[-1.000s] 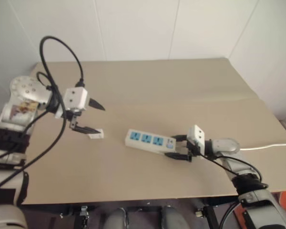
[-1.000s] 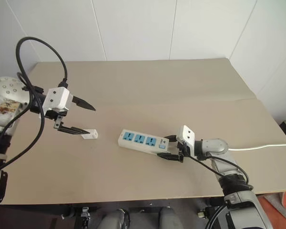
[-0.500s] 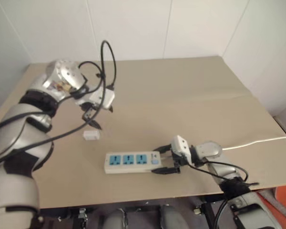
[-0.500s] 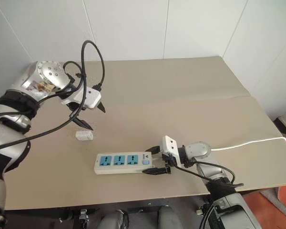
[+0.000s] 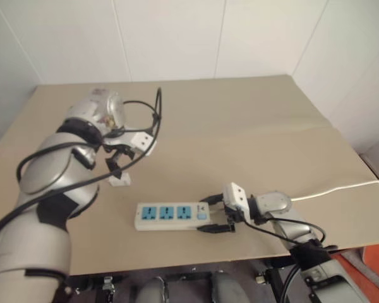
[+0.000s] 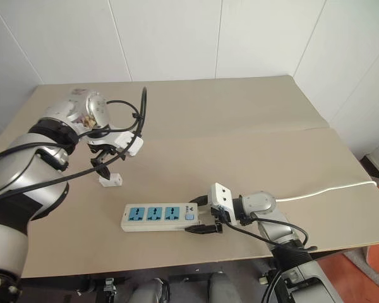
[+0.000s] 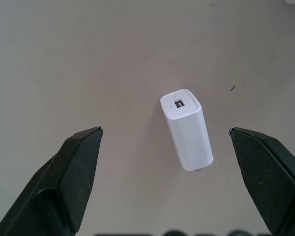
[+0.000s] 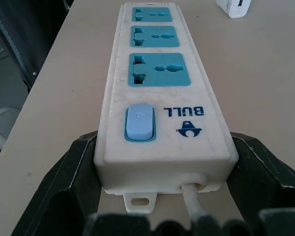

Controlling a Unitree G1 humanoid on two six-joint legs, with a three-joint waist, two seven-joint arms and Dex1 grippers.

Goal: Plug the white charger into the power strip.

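Observation:
The white charger [image 7: 187, 129] lies on its side on the tan table, left of centre [image 5: 120, 180]. My left gripper [image 7: 165, 131] points straight down over it, open, one black finger [image 7: 78, 167] on each side and neither touching it. The power strip [image 5: 170, 216] lies near the front edge, parallel to it, its three blue sockets facing up. My right gripper [image 5: 210, 214] is shut on the strip's switch end [image 8: 140, 120], with the fingers [image 8: 64, 187] pressed against both long sides. The thin white cord [image 5: 335, 188] trails off to the right.
The tan table [image 5: 240, 126] stretches back to white walls, with a faint seam across its right half. The strip lies close to the table's front edge [image 5: 177, 262]. A black cable [image 5: 148, 113] loops over my left wrist.
My left arm has swung in over the charger and turned its gripper to point down. My right gripper has dragged the strip leftwards and turned it parallel to the front edge. The camera has also shifted.

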